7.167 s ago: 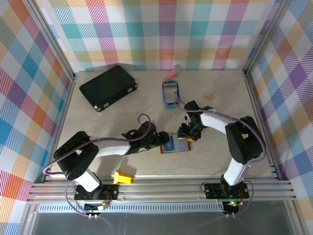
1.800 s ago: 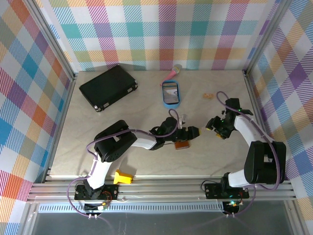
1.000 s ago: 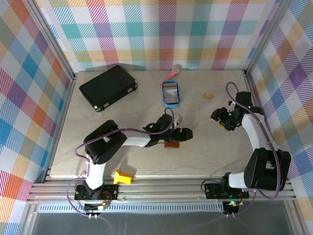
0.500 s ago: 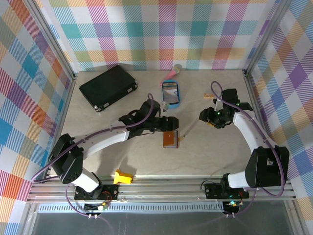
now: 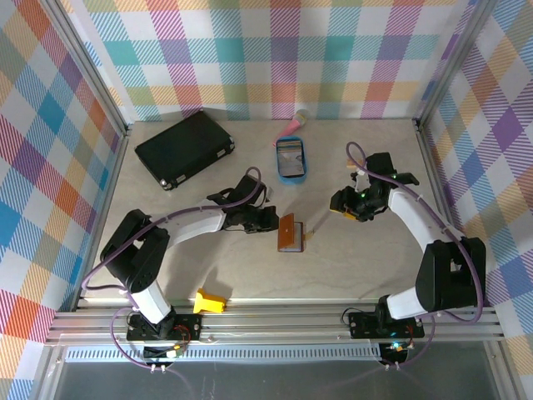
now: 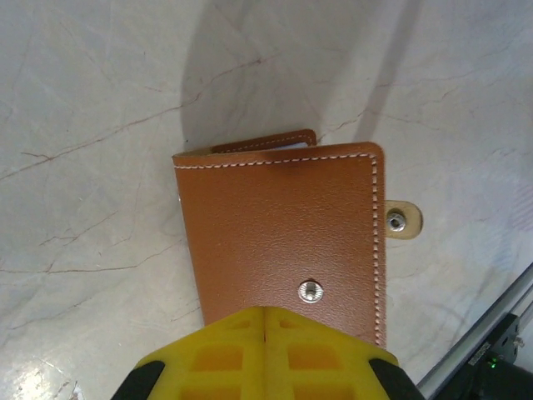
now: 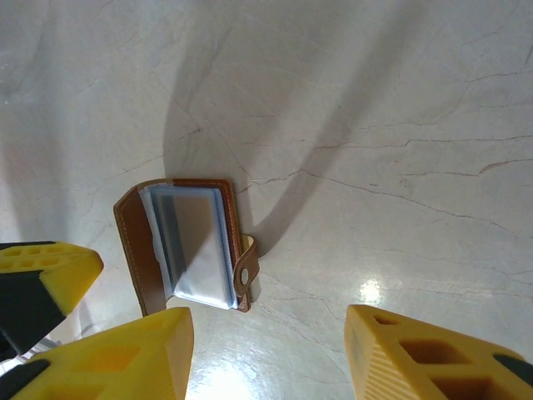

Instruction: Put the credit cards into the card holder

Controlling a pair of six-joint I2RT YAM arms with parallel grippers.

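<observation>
The card holder [image 5: 290, 232], a small brown leather wallet, lies mid-table. In the left wrist view its cover [image 6: 283, 221] faces up, with a snap stud and a tab [image 6: 404, 220] on the right. The right wrist view shows it [image 7: 187, 242] partly open, with clear sleeves and a grey-blue lining inside. My left gripper [image 5: 265, 221] is shut and empty, its yellow tips [image 6: 265, 315] over the wallet's near edge. My right gripper [image 5: 346, 204] hangs open to the right of the wallet, nothing between its fingers [image 7: 266, 354]. The credit cards are hidden.
A large black case [image 5: 185, 148] lies at the back left. A blue oval tray [image 5: 291, 158] and a pink object [image 5: 293, 123] sit at the back middle. A yellow plastic piece [image 5: 210, 302] rests near the front rail. Plaid walls close three sides.
My left gripper has shut and drawn back left, off the wallet's far side. The wallet has stayed put. My right gripper has drifted slightly left toward it.
</observation>
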